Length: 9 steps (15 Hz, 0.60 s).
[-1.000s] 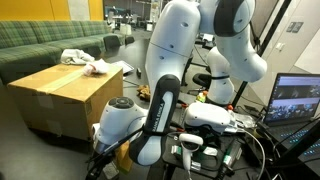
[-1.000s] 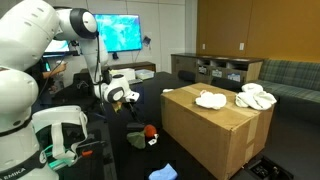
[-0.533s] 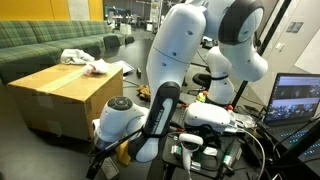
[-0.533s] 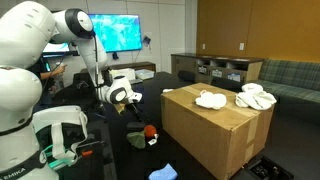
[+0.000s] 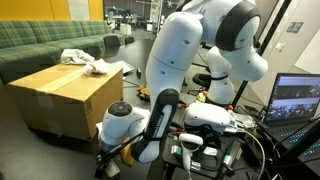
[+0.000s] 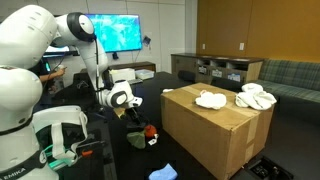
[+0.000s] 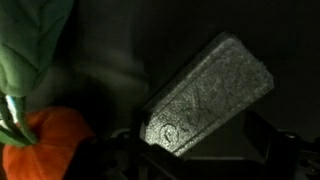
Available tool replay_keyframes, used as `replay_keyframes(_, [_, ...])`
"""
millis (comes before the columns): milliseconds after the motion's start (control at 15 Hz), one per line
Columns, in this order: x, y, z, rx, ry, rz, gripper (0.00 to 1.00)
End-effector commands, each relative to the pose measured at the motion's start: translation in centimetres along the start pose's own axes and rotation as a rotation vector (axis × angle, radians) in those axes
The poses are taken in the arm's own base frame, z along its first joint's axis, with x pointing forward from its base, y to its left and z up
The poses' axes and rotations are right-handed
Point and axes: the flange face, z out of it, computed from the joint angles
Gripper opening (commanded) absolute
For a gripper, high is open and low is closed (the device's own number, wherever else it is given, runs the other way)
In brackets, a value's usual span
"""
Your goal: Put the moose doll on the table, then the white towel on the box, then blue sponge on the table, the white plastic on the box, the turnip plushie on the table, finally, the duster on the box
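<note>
Black table (image 7: 110,60), duster (image 7: 210,95) between jaws of wide-open gripper (image 7: 198,158), turnip plushie (image 7: 45,140) alongside

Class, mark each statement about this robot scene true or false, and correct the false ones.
1. The grey rectangular duster lies on the black table. True.
2. The gripper is shut on the duster. False: its jaws stand open and hold nothing.
3. The round red-orange turnip plushie with green leaves sits on the large tan cardboard box. False: it lies on the table beside the duster.
4. On top of the box lie white items. True.
</note>
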Motion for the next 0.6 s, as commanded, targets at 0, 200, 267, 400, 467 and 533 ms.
replay_keyframes(0, [0.9,1.4,0.8,-0.029,0.022,-0.010,1.00])
replay_keyframes(200, [1.5,3.2,1.4,-0.049,0.021,-0.001,1.00])
replay_keyframes(267, [1.6,3.9,1.7,-0.058,0.016,0.001,1.00])
replay_keyframes(400, [1.7,5.2,2.4,-0.072,0.006,0.006,1.00])
replay_keyframes(467, [1.7,5.8,2.6,-0.078,-0.002,0.009,1.00])
replay_keyframes(533, [1.8,6.3,2.9,-0.084,-0.011,0.009,1.00])
